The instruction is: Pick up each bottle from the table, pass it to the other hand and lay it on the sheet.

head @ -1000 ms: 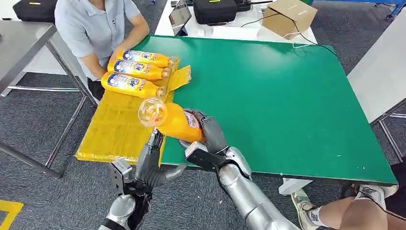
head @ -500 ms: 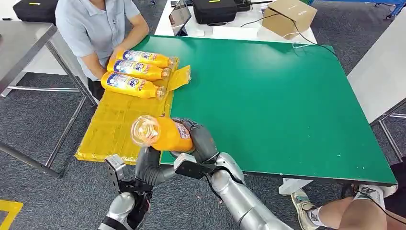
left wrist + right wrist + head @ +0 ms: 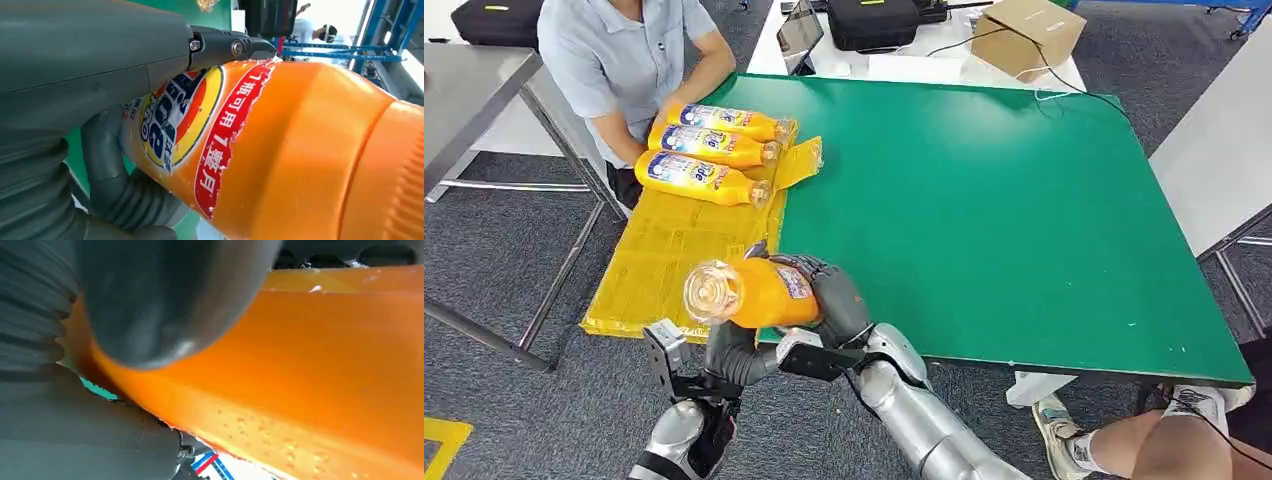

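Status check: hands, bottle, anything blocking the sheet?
Right hand grips the orange bottle, left hand open under it, mid-handover. Three bottles lie on the yellow sheet; near end free.

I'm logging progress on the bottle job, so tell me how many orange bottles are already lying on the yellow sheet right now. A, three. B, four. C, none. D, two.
A: three orange bottles lie side by side at the far end of the yellow sheet, while a fourth bottle is off the sheet, held in the right robot hand.
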You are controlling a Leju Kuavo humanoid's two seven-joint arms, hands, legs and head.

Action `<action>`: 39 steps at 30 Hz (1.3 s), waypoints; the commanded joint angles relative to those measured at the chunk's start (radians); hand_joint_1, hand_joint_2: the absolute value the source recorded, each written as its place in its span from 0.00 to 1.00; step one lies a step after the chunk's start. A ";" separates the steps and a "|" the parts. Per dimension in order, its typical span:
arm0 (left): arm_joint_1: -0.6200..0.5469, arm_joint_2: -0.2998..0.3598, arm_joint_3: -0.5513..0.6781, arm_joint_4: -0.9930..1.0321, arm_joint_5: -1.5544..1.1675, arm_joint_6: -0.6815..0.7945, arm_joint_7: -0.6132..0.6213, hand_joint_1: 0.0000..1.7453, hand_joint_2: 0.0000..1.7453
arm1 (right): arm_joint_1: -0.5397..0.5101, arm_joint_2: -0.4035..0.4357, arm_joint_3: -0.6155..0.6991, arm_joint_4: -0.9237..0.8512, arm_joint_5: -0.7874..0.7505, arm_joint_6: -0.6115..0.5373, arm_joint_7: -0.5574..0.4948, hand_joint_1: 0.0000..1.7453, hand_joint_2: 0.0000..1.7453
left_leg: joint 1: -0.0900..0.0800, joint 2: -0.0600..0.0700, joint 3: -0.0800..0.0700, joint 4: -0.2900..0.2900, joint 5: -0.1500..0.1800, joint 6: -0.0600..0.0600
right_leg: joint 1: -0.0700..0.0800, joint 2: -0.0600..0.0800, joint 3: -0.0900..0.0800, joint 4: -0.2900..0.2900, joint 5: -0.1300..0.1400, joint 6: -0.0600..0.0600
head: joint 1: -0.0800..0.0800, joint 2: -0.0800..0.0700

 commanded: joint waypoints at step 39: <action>-0.144 -0.020 0.098 0.199 0.209 -0.075 0.117 1.00 1.00 | -0.030 0.034 0.253 0.130 -0.093 -0.011 0.044 0.00 1.00 | 0.001 -0.001 0.004 -0.001 -0.001 -0.001 | 0.001 -0.003 0.004 -0.001 -0.002 -0.002 | 0.000 0.000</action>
